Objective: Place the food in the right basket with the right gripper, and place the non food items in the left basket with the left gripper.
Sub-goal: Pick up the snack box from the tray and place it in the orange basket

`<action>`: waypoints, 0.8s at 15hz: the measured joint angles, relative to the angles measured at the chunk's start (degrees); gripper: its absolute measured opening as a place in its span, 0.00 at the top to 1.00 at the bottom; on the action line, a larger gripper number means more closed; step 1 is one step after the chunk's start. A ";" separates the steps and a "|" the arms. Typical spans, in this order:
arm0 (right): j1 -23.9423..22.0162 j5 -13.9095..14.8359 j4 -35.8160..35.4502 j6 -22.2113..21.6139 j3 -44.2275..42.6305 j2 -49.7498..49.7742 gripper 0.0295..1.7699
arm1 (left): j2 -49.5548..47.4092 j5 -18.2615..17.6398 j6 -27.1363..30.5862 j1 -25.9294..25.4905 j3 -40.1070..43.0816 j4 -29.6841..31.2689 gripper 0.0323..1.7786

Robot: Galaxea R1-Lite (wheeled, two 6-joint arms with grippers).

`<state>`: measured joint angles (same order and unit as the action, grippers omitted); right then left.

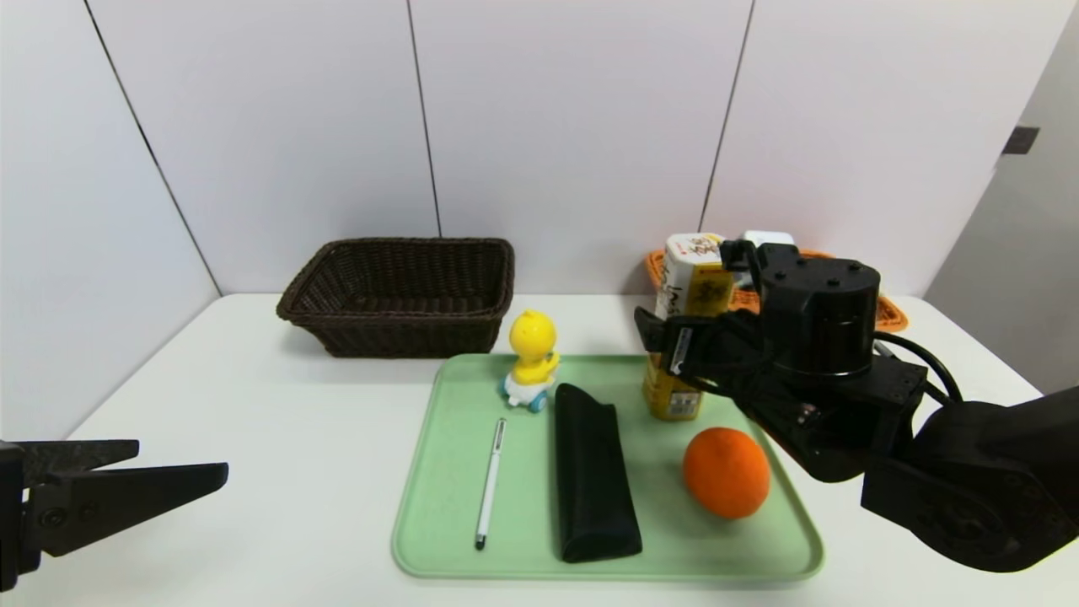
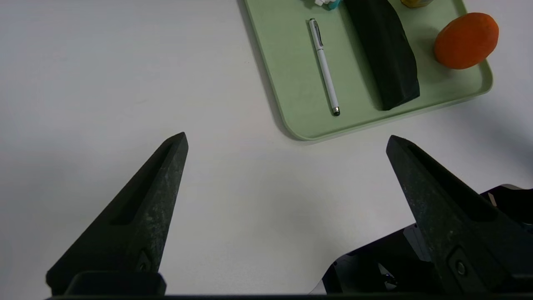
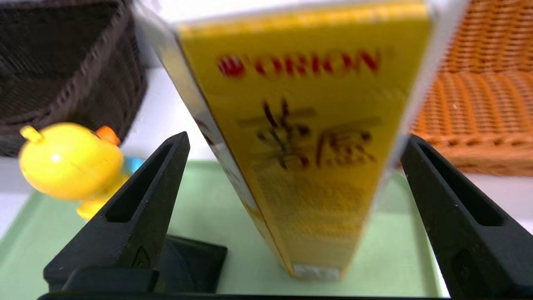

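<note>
The right pincer is straddling the upright snack carton, jaws wide, risking tipping it if one finger touches first.

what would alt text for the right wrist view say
The open right gripper straddles an upright yellow snack carton standing on a green tray, one finger on each side, not yet closed. A yellow duck toy and dark brown basket flank one side, an orange basket the other.
</note>
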<state>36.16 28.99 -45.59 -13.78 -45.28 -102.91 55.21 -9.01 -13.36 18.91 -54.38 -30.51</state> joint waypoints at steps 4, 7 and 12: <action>-1.05 0.04 -1.79 -0.11 -1.11 -2.00 0.03 | 0.05 0.02 -0.09 -0.02 0.09 0.00 0.05; -1.49 -0.02 -2.74 0.06 -1.69 -2.73 0.15 | 0.05 -0.06 -0.22 0.00 0.15 -0.05 0.05; -1.33 -0.30 -2.91 0.00 -1.83 -3.34 0.49 | 0.07 -0.09 -0.46 0.07 0.83 0.17 0.05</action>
<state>34.83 28.68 -48.51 -13.78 -47.10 -106.25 55.28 -9.09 -13.82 18.98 -53.55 -30.34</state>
